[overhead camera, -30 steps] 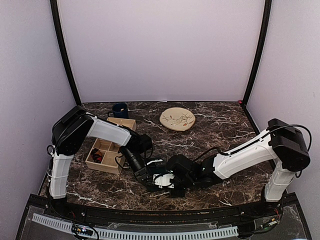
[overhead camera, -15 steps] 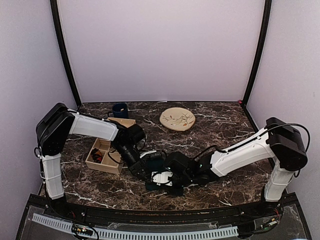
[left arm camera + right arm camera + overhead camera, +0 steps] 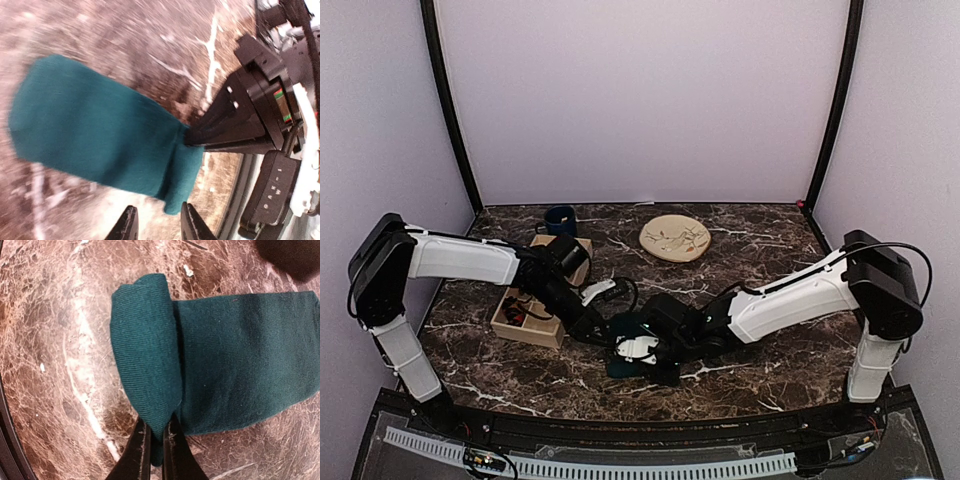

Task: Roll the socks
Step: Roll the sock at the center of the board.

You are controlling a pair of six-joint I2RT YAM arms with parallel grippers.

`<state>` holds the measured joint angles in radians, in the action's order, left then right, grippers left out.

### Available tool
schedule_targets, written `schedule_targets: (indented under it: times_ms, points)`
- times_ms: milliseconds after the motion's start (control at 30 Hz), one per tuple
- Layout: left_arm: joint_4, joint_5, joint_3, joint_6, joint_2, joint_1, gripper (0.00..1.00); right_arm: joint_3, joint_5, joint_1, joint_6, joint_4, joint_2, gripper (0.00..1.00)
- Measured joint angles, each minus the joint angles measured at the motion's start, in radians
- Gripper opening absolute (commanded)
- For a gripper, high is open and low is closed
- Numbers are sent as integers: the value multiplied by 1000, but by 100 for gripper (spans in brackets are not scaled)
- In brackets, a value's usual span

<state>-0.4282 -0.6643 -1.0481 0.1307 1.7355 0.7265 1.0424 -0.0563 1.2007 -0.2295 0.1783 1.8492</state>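
Observation:
The dark teal-green socks (image 3: 240, 355) lie flat on the marble table, one end turned over into a short roll (image 3: 145, 350). My right gripper (image 3: 156, 435) is shut on the near end of that roll. In the left wrist view the socks (image 3: 95, 135) stretch away to the left, and the right gripper's black fingers (image 3: 225, 125) pinch the roll from the right. My left gripper (image 3: 157, 215) stands open just off the roll's free end, with nothing between its fingers. From above, both grippers meet over the socks (image 3: 623, 326) at the table's front centre. A dark bundle with red (image 3: 515, 312), apparently the argyle socks, sits in the wooden box.
A wooden compartment box (image 3: 565, 245) stands at the left, under the left forearm. A dark blue mug (image 3: 560, 220) sits behind it. A round beige plate (image 3: 675, 238) lies at the back centre. The black front rail runs close in front of the grippers.
My left gripper has opened and come off the socks, and its arm has swung out to the left. The right gripper, still shut on the roll, has shifted a little leftward.

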Motion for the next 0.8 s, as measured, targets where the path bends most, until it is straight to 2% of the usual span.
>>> schedule_targets:
  times_ms: [333, 567, 800]
  points:
    - [257, 269, 237, -151, -277, 0, 37, 69, -142, -58, 47, 93, 32, 0]
    - [394, 381, 373, -218, -425, 12, 38, 136, -261, -99, 63, 175, 72, 0]
    - [482, 476, 457, -220, -459, 138, 36, 196, -359, -135, 75, 249, 115, 0]
